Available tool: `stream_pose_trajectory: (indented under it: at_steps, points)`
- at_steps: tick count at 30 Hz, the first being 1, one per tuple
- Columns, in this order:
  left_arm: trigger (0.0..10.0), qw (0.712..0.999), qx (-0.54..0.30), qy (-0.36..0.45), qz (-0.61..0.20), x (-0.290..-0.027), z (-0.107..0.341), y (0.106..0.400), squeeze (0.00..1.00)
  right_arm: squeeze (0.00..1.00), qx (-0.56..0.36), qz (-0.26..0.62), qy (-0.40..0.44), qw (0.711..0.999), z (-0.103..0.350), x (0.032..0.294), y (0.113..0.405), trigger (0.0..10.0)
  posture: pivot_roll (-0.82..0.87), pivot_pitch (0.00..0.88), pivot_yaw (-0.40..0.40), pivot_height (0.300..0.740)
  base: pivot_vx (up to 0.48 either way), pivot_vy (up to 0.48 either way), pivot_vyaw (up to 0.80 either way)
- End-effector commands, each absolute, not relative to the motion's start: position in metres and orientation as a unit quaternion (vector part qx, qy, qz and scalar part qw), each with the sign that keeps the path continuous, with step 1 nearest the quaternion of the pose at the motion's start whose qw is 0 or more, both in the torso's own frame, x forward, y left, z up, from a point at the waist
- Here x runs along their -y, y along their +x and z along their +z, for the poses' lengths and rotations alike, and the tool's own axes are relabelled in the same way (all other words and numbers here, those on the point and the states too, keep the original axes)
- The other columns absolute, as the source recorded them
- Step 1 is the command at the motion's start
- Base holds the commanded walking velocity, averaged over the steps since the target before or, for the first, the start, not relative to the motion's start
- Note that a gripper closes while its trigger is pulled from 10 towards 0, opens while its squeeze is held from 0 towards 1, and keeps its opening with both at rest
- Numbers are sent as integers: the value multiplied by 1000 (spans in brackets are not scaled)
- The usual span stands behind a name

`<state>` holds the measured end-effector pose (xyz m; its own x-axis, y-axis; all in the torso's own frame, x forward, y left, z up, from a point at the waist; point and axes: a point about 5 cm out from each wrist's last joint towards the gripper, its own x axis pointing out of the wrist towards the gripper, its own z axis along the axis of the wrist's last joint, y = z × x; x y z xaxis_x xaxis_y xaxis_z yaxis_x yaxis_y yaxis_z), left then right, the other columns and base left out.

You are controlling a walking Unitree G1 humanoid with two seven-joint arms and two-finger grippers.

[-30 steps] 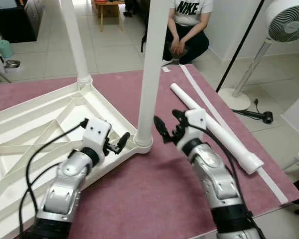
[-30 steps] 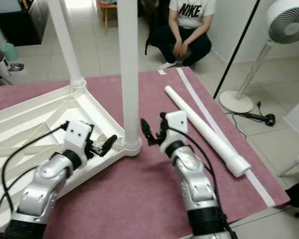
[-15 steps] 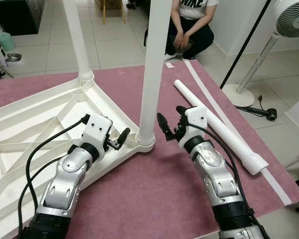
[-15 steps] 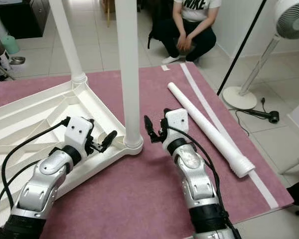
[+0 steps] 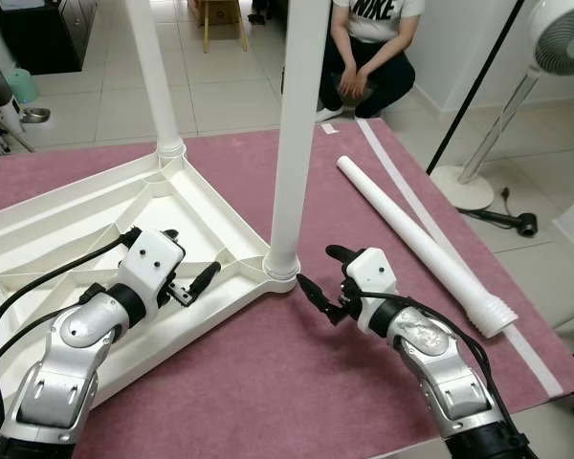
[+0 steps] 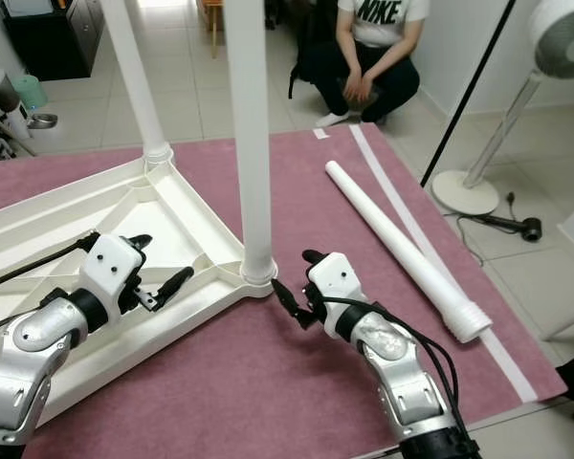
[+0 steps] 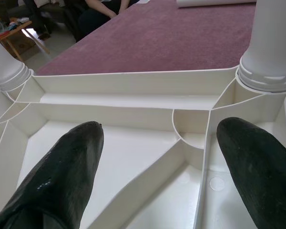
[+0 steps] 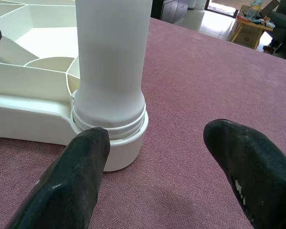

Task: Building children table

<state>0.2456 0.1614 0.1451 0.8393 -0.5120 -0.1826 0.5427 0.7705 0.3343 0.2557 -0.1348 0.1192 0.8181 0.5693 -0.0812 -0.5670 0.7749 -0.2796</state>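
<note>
Both jaws gaped empty: right gripper [image 5: 323, 278] beside the smooth white leg [image 5: 292, 143], left gripper [image 5: 193, 273] over the ribbed table [image 5: 67, 229], seemingly untouching.

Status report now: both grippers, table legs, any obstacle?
Right gripper open, low by near leg's socket. Left gripper open over upturned tabletop. Two legs mounted; spare leg loose on carpet. Person crouching beyond, not blocking.

Bright even indoor light, soft faint shadows, sharp head views, wrist views' near black fingertips blurred
</note>
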Motion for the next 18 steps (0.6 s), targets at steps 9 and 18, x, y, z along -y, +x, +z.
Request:
stream_pose_trajectory:
  at_steps: [9, 18]
  points:
    - [10000, 945, -32, 174, -276, -155, 145, 247, 0, 0, 8, 301, -143, 943, 120, 132, 255, 10000, 48, 0, 55, 740, 0, 0, 0]
    - [10000, 945, -32, 174, -276, -155, 145, 247, 0, 0, 8, 301, -143, 943, 120, 132, 255, 10000, 48, 0, 55, 740, 0, 0, 0]
